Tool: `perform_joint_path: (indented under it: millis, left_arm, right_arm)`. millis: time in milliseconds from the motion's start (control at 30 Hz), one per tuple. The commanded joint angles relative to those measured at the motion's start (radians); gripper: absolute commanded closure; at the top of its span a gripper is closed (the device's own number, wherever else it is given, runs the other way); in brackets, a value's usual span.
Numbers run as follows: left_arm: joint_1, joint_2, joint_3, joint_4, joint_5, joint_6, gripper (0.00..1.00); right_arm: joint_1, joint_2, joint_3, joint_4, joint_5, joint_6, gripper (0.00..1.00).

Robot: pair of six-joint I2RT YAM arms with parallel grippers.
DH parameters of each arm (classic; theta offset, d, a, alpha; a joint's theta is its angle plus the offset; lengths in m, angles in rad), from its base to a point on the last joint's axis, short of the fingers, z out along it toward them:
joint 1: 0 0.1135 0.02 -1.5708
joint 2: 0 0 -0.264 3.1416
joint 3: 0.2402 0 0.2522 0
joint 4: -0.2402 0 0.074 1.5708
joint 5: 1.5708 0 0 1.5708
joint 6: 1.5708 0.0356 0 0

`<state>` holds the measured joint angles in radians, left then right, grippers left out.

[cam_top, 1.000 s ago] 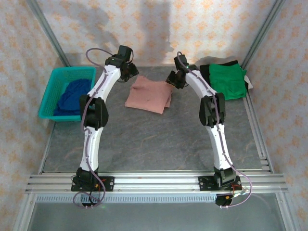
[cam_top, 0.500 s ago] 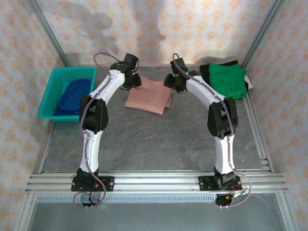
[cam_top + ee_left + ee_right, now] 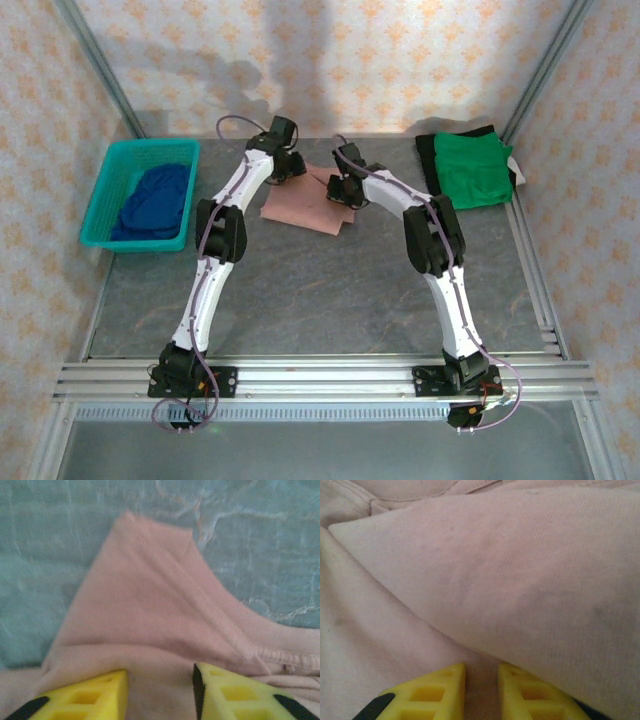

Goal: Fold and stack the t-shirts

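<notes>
Folded pink t-shirt [image 3: 300, 205] at the far middle of the grey worktop [image 3: 320, 290], with the left hand [image 3: 290, 165] open at its far edge and the right hand [image 3: 340, 190] part open over a fold just beside, cloth not yet held between the yellow fingers [image 3: 90, 697] of either. Green t-shirt [image 3: 472, 168] flat on a dark cloth [image 3: 428, 150] at the far right corner. Blue t-shirt [image 3: 155, 200] bunched up inside the teal basket [image 3: 100, 200] on the left, well apart from both hands.
</notes>
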<state>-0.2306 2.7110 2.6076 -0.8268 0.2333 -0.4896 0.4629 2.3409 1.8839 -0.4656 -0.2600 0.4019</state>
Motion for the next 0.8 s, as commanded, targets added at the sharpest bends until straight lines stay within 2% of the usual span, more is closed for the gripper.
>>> perform_joint_path:
  millis: [0,33,200,267,367,433,500,667,767]
  left_arm:
    - [0.037,0.001,0.024,0.044,-0.094,0.014,0.5]
    - [0.043,-0.003,0.028,0.046,-0.095,0.01,0.46]
    - [0.042,-0.081,0.01,0.0,-0.134,0.024,0.42]
    - [0.034,-0.149,-0.045,-0.016,-0.159,0.028,0.41]
    - [0.001,-0.319,-0.278,0.05,-0.186,0.032,0.4]
    - [-0.035,-0.441,-0.478,0.132,-0.192,0.04,0.4]
    - [-0.074,-0.544,-0.676,0.209,-0.215,0.047,0.4]
    - [-0.117,-0.664,-1.048,0.368,-0.149,-0.003,0.42]
    - [-0.135,-0.675,-1.153,0.393,-0.146,-0.023,0.46]
  right_arm:
    - [-0.013,-0.032,-0.085,-0.014,0.029,-0.044,0.76]
    - [-0.013,-0.039,-0.095,-0.018,0.028,-0.055,0.76]
    - [-0.012,-0.092,-0.069,-0.038,0.039,-0.07,0.74]
    - [-0.012,-0.089,-0.019,-0.038,0.055,-0.065,0.78]
    - [-0.025,-0.026,0.067,-0.001,0.062,-0.063,0.82]
    - [-0.043,0.036,0.16,-0.041,0.039,-0.034,0.84]
    - [-0.058,0.081,0.224,-0.062,0.07,0.01,0.84]
    - [-0.104,0.158,0.317,-0.128,0.08,0.118,0.84]
    - [-0.109,0.185,0.352,-0.153,0.101,0.108,0.84]
